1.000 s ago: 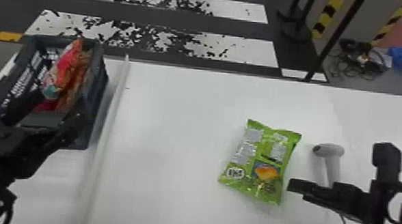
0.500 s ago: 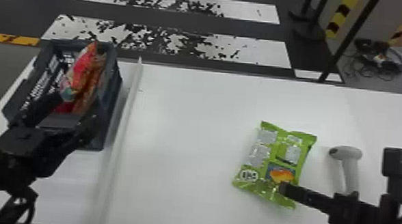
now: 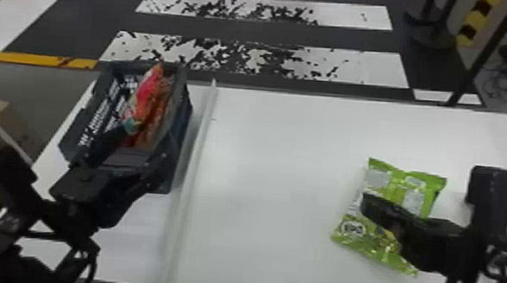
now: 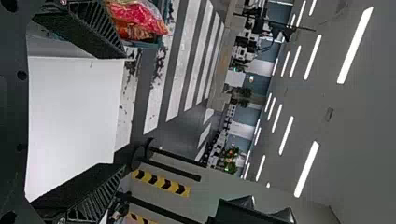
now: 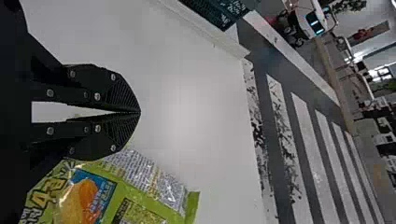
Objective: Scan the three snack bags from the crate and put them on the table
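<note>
Green shiny snack bag, on the white table near the black right gripper, pressed closed and empty, is probably light and squashy, best pinched softly at its flat end.

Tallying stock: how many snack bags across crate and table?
3: green bag on the table, red bag and orange bag in the crate. More may be hidden under those.
</note>
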Tool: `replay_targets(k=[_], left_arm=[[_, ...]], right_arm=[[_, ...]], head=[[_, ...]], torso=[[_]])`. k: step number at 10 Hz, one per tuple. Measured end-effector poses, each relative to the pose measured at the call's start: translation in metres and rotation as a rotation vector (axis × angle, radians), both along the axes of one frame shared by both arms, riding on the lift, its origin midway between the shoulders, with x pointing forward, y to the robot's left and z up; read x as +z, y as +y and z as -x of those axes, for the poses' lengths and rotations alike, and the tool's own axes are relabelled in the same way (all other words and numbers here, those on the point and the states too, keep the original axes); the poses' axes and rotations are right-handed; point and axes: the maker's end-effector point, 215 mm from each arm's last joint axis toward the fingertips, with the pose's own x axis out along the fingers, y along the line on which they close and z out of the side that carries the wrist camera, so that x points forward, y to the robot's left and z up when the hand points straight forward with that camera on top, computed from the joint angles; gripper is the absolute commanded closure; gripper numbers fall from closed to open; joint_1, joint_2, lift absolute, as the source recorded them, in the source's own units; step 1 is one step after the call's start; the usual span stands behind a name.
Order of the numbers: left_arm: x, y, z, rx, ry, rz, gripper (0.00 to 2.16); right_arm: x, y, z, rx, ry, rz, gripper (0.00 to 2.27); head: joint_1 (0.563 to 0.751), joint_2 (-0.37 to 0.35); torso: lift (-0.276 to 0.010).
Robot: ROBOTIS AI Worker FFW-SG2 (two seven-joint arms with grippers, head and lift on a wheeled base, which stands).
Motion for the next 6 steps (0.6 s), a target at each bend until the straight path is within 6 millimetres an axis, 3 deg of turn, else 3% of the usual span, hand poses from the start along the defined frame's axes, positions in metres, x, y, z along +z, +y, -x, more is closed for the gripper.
replay_targets(k=[2, 6], left_arm=[[-0.007, 0.0, 0.0, 0.001, 0.01, 0.006, 0.04], [-0.013, -0.006, -0.002, -0.009, 0.011, 0.017, 0.04]], right_arm=[[-0.013, 0.027, -0.008, 0.018, -0.075, 0.004, 2.25], [-0.06, 0.073, 0.009, 0.057, -0.058, 0.124, 2.25]], head=[[0.695, 0.142], [0.695, 0.204]], torso=[[-0.094], [-0.094]])
